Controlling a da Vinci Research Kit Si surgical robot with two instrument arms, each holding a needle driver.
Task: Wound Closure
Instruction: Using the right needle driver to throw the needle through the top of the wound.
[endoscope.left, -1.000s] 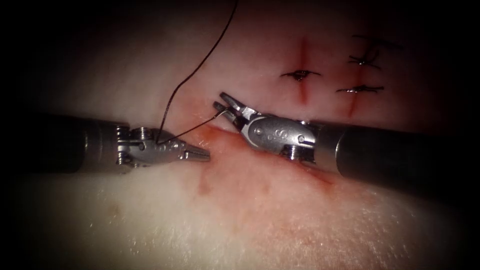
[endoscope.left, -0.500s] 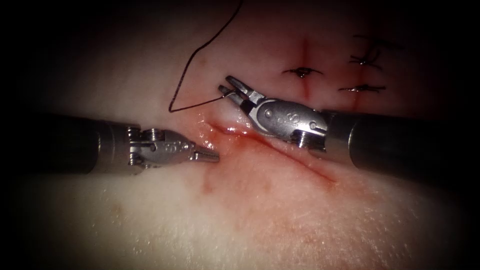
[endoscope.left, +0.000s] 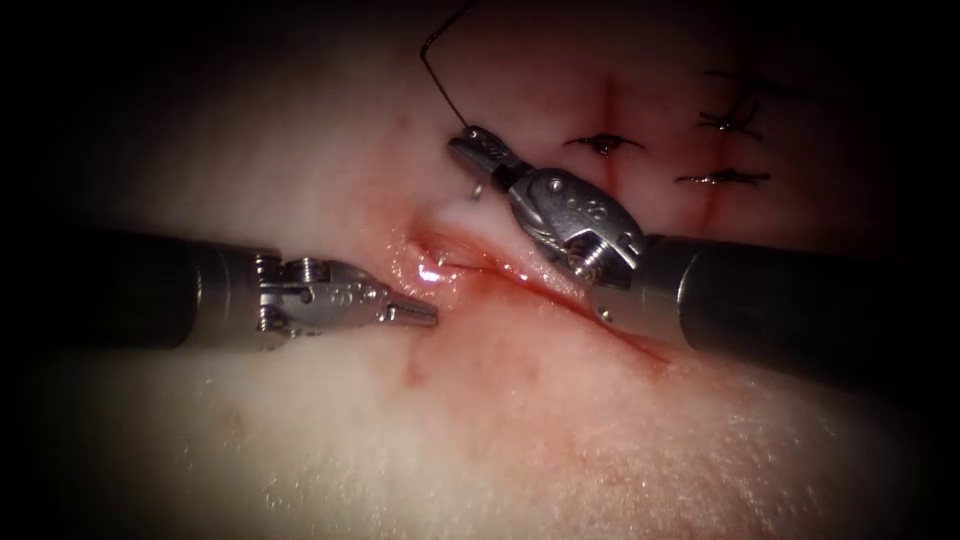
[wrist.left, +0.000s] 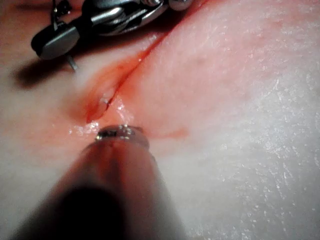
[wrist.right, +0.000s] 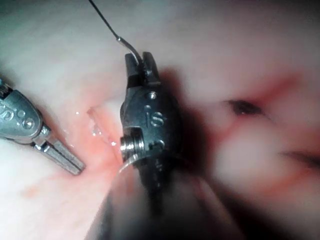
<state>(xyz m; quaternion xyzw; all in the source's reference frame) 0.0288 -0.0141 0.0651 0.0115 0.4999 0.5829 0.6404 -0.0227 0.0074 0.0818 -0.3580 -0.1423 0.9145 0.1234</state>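
The cut runs slanting across the tissue, wet with red fluid. My right tool is above the cut's left end, jaws shut on the curved needle close to its thread end. The needle is in the tissue, and a short piece pokes out under the jaws. Dark thread climbs from the jaws out of the endoscope view. My left tool lies low on the left of the cut, jaws shut and holding nothing.
Three finished stitches cross other red cuts at the back right. The right tool's shaft lies over the right part of the cut. A red stain marks the tissue below the left tool.
The right tool rose and turned with the needle, drawing the thread loop up and away. The left tool let the thread slip off it and shifted slightly right, then stayed still.
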